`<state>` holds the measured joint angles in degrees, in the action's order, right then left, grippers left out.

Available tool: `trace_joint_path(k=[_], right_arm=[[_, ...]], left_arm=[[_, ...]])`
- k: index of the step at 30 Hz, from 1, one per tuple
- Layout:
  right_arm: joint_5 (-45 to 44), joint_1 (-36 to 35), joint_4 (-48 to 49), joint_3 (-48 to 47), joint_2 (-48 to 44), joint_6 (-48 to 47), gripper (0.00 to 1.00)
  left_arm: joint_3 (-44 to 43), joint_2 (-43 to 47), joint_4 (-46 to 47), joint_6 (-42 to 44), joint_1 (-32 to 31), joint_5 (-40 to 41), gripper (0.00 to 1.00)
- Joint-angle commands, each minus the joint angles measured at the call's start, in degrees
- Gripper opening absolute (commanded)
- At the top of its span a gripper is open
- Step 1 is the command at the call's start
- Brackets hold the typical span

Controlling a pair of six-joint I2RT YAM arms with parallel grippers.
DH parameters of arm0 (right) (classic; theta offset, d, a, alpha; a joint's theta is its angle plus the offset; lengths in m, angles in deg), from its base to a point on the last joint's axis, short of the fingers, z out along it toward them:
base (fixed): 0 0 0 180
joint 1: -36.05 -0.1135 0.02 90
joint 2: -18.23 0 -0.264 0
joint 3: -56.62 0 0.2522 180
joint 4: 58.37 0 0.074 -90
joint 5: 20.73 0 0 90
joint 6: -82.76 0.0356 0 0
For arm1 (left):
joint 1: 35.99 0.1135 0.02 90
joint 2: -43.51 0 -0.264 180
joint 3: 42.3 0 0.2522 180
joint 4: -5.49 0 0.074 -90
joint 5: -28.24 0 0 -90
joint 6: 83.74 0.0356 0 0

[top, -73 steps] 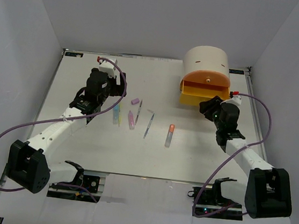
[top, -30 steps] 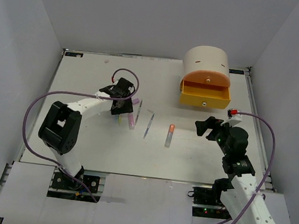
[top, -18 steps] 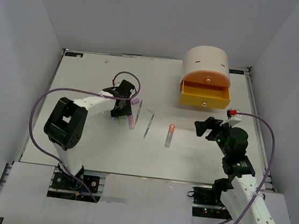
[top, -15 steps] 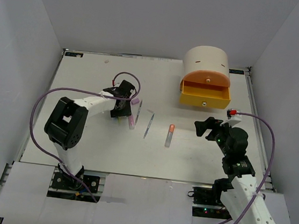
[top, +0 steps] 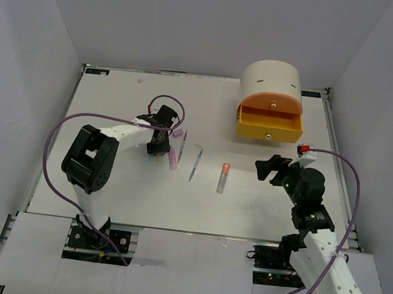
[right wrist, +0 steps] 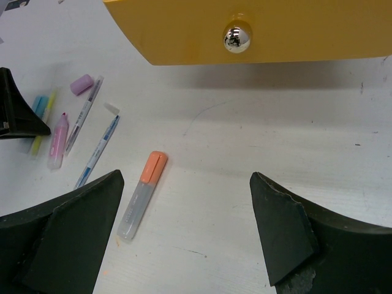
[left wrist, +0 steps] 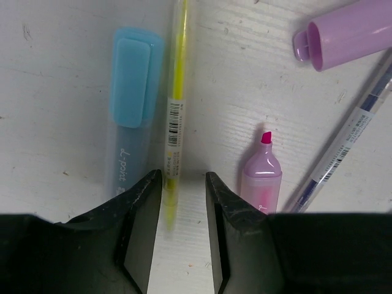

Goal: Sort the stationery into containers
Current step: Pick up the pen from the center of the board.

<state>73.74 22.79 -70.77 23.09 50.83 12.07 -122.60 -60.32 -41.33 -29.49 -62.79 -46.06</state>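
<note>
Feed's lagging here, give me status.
Left fingers astride yellow pen, not clamped. Right fingers wide open, empty, facing yellow drawer. Blue marker close beside pen.

The left gripper (top: 158,143) sits low on the tabletop (top: 107,179). A pink marker (top: 172,159) lies just to its right, and a purple cap (top: 178,133) is close beside it. The right gripper (top: 271,168) hovers with its jaws spread. An orange-capped marker (top: 222,177) lies to its left, and the pulled-out yellow drawer (top: 287,132) is beyond it.
</note>
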Motion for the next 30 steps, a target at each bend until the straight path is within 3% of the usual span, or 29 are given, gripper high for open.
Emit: trace_joint_path(k=[1, 11, 24, 27, 30], right_arm=[[-0.3, -0.3, 1.7, -0.1, -0.5, -0.5, 0.90], [-0.2, -0.3, 1.4, -0.5, -0.7, -0.4, 0.90], [0.2, -0.3, 0.9, -0.6, -1.0, -0.3, 0.90], [0.5, -0.4, 0.8, -0.7, -1.0, -0.2, 0.90], [1.2, -0.3, 0.9, -1.1, -1.0, -0.3, 0.90]], left_arm=[[-2.6, 0.1, -0.5, 0.3, 0.2, 0.1, 0.45], [-3.1, 0.8, -0.9, 0.6, 0.2, -1.6, 0.26], [-3.2, -3.1, -1.2, 0.5, 0.1, -1.1, 0.31], [-3.5, -2.8, -1.2, 0.9, 0.1, -1.0, 0.25], [-3.9, -1.5, -1.2, 1.5, 0.1, -1.5, 0.12]])
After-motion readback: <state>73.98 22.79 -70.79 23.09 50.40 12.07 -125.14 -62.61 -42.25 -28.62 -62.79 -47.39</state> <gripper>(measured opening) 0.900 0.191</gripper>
